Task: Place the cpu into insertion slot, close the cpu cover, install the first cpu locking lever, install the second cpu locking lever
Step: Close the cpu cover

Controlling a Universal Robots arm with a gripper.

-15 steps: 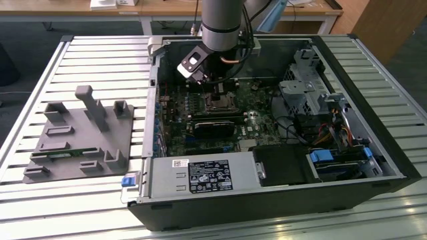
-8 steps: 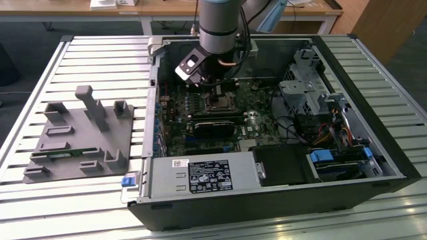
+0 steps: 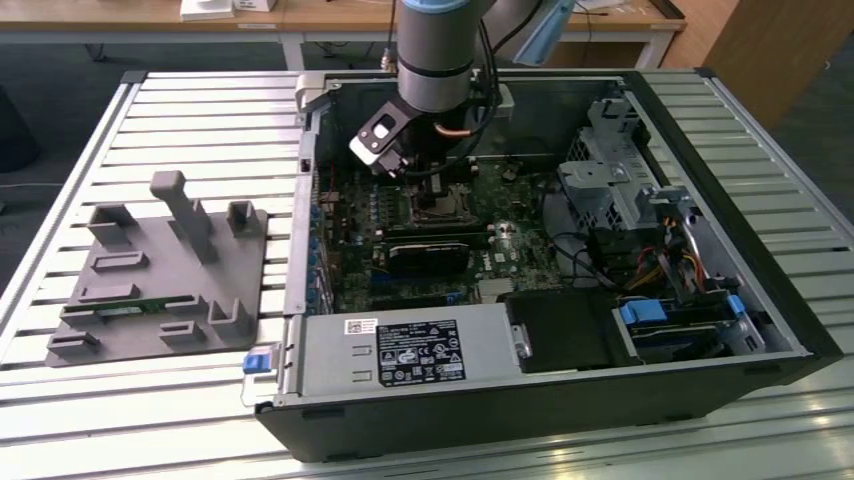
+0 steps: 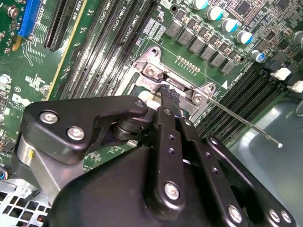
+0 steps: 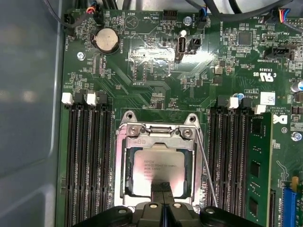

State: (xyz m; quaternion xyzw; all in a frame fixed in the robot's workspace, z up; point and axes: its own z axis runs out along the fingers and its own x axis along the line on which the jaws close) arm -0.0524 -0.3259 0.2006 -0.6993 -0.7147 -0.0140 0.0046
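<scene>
Gripper (image 5: 163, 188) hangs low over the board, its fingers pressed together with nothing seen between them. In the first wrist view the tips rest at the near edge of the cpu (image 5: 158, 163), which lies flat in the slot (image 5: 118, 161). The cover (image 5: 158, 140) seems to lie down around it. A thin lever (image 5: 204, 165) runs lengthwise along one side of the slot, just beside the tips.

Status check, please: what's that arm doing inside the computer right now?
Gripper jaws shut, tips at the cpu cover edge. The cpu sits in the insertion slot, cover down. Locking lever beside it stands unlatched.
</scene>
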